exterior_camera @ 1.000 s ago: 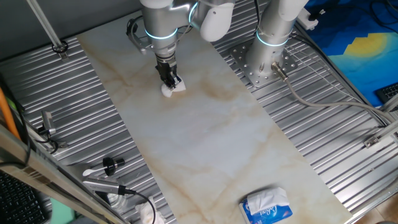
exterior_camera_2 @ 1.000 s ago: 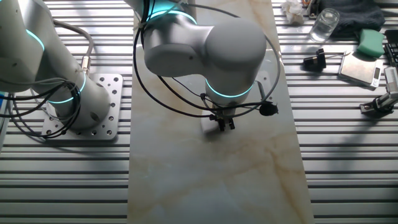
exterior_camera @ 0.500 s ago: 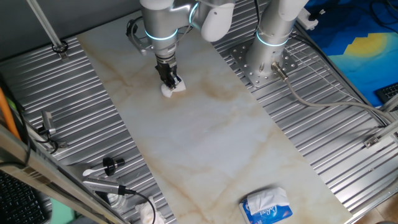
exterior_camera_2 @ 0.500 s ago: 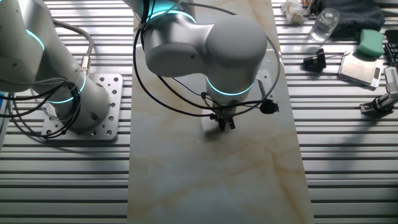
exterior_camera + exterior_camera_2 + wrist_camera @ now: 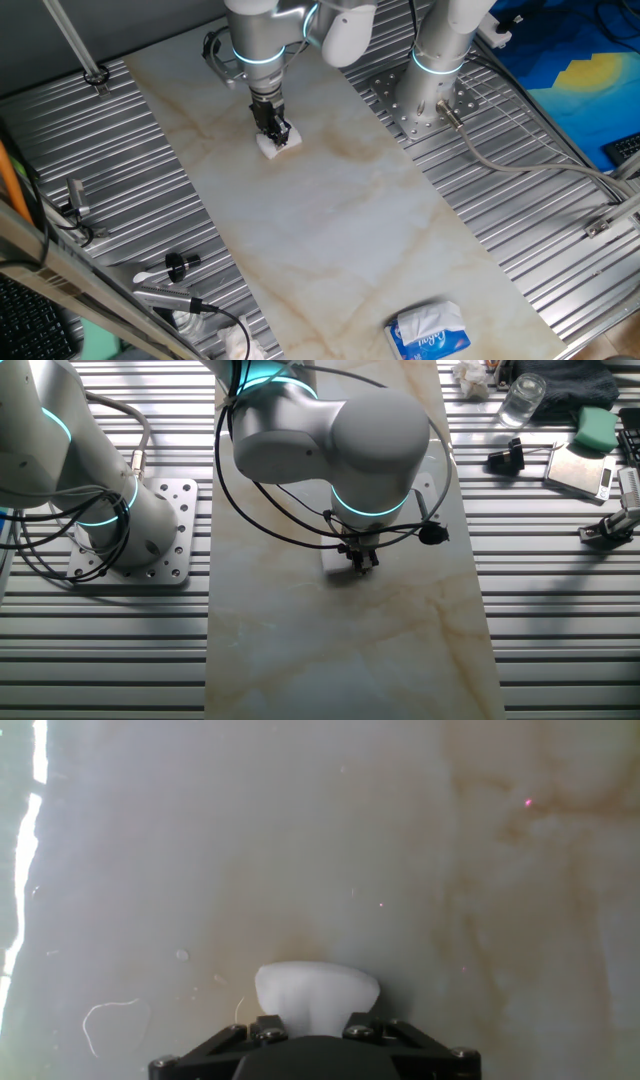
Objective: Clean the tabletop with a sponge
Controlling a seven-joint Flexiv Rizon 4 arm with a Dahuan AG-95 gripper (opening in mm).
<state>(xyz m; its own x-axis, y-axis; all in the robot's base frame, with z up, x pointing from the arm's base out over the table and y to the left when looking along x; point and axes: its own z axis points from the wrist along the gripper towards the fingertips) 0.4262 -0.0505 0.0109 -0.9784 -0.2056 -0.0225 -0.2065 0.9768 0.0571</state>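
Note:
The tabletop (image 5: 330,200) is a long off-white marble-look slab with tan veins; it also shows in the other fixed view (image 5: 340,640) and fills the hand view (image 5: 300,840). My gripper (image 5: 272,130) is shut on the sponge (image 5: 279,141), a small white foam block, and presses it on the slab near its far end. In the hand view the sponge (image 5: 316,992) bulges out from between the black fingers at the bottom edge. In the other fixed view the gripper (image 5: 361,559) stands on the slab and the sponge is mostly hidden under it.
A second arm's base (image 5: 425,100) stands right of the slab on ribbed grey metal. A blue-and-white tissue pack (image 5: 428,331) lies at the slab's near end. Tools and a white cloth wad (image 5: 190,300) lie near left. A glass (image 5: 521,398) and green sponge (image 5: 595,428) sit far right.
The gripper and sponge have stayed at the same place on the slab; otherwise nothing has visibly changed.

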